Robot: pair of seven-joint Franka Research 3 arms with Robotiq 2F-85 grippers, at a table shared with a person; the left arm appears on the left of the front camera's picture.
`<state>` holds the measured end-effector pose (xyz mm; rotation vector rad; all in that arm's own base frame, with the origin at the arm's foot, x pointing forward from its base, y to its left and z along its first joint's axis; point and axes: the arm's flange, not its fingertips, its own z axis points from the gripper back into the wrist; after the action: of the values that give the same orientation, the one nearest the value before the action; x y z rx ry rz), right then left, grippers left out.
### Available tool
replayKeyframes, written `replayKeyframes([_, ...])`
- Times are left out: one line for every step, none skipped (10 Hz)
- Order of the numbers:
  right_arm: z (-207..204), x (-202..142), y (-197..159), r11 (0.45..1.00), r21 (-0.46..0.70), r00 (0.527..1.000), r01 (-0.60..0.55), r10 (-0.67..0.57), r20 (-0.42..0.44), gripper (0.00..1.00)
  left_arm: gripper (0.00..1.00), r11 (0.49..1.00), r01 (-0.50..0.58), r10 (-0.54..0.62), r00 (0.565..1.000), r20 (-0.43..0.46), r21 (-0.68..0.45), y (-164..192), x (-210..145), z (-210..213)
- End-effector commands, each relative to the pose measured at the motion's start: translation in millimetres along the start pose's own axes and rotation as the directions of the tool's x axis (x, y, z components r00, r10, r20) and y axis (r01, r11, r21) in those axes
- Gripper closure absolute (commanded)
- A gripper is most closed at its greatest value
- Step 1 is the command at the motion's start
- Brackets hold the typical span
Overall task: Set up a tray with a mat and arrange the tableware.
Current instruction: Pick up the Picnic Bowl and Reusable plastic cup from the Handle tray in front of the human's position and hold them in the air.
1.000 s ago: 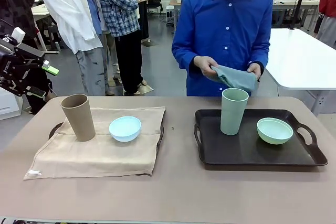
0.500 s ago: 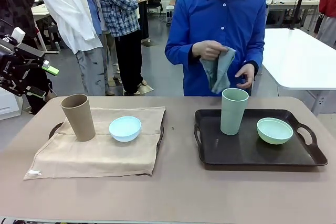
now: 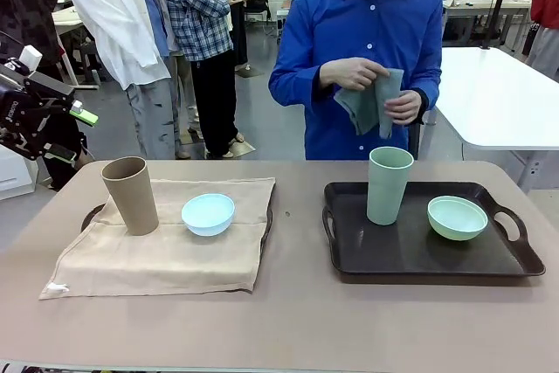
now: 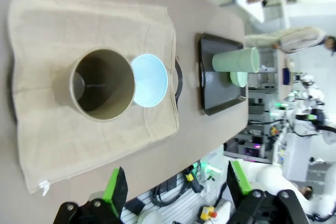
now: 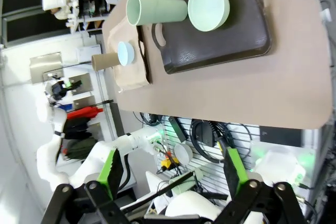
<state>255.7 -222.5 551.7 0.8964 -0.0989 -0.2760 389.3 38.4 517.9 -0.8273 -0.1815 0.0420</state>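
Note:
A tan cup [image 3: 131, 195] and a light blue bowl [image 3: 208, 213] stand on a beige mat [image 3: 166, 246] that covers a dark tray [image 3: 90, 216] on the left. On the right, a bare dark tray [image 3: 410, 255] carries a pale green cup [image 3: 388, 184] and a pale green bowl [image 3: 457, 217]. Across the table, the person holds a grey-green cloth [image 3: 371, 102] in both hands at chest height. My left gripper [image 4: 177, 187] is open high above the tan cup [image 4: 102, 84], off the table's left edge. My right gripper [image 5: 172, 169] hangs open, high beside the table's right edge.
The table's front strip [image 3: 288, 329] is bare brown surface. A narrow gap of tabletop separates the two trays. Several people stand behind the table at the back left, and a white table [image 3: 507, 93] stands at the back right.
The person has raised the cloth from just above the table to chest height and now grips it with both hands. Neither arm, cup nor bowl has moved.

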Motion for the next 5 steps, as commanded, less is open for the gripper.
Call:
replayKeyframes([-1, 3, 25, 0.994, -0.106, 1.000, -0.012, 0.014, 0.014, 0.00, 0.00, 0.987, 0.144, -0.149, 0.987, 0.059, 0.069, -43, 3, -5])
replayKeyframes([-3, 12, 40, 0.984, -0.175, 0.999, -0.008, 0.015, 0.040, 0.00, 0.00, 0.969, 0.205, -0.221, 0.969, 0.112, 0.134, -70, 7, -10])
replayKeyframes([-13, 24, 52, 0.967, -0.252, 0.999, 0.017, -0.005, 0.049, 0.00, 0.00, 0.955, 0.261, -0.278, 0.954, 0.114, 0.141, -95, 11, -16])
replayKeyframes([-27, 35, 64, 0.947, -0.322, 0.999, 0.023, -0.014, 0.031, 0.00, 0.00, 0.913, 0.370, -0.390, 0.915, 0.102, 0.172, -123, 11, -27])
replayKeyframes([-48, 46, 75, 0.914, -0.405, 0.999, 0.034, -0.033, 0.010, 0.00, 0.00, 0.847, 0.492, -0.510, 0.859, 0.045, 0.200, -148, 10, -43])
